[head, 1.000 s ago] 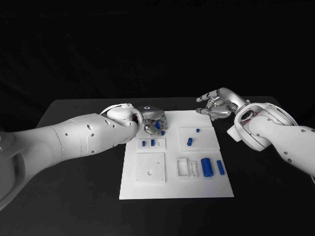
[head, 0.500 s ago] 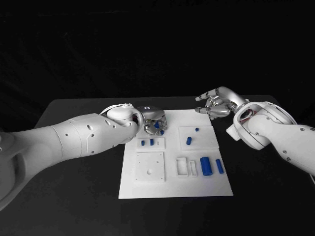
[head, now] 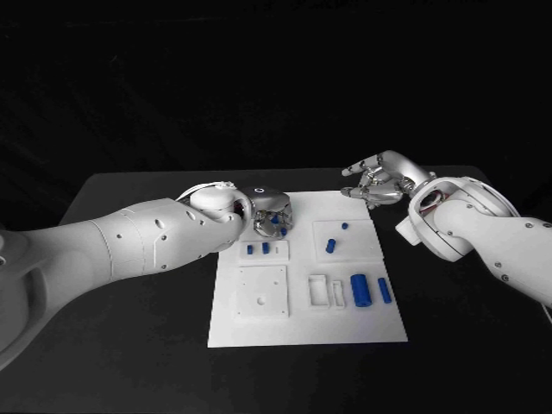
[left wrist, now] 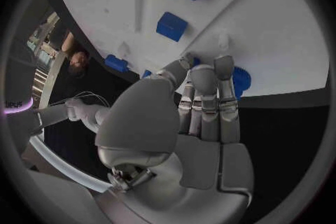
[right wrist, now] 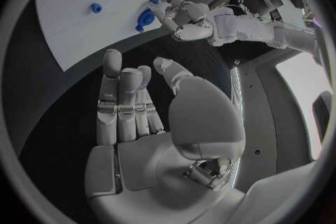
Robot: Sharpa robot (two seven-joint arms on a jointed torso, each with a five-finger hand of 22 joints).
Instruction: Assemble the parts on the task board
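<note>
Left hand (head: 267,213) is over the far left corner of the board (head: 309,332), with its fingers bent down onto a round blue part (left wrist: 240,79) there. In the left wrist view the fingertips (left wrist: 224,61) lie against this part at the board's edge, but it is not possible to tell if they really grip it or only touch it.

Right hand (head: 382,178) is in the air beyond the far right corner of the board, over the black worktop (head: 140,345). Its fingers are apart and slightly curved, and it has nothing in it. The right wrist view shows the open palm (right wrist: 143,140) with the board well apart from it.

On the board, two small blue blocks (head: 259,249) stand side by side in a plate near the left hand, a little nearer to the robot. Right of them, on a raised square plate, there is a short blue cylinder (head: 332,246) and a smaller blue pin (head: 345,228) just beyond it. Nearer to the robot, at the right side of the board, a large blue cylinder (head: 360,291) lies beside a thinner blue cylinder (head: 385,291), both with their long side pointing toward the robot. Left of these is a white frame (head: 324,291), and further left a white square plate (head: 262,291) with small holes.
</note>
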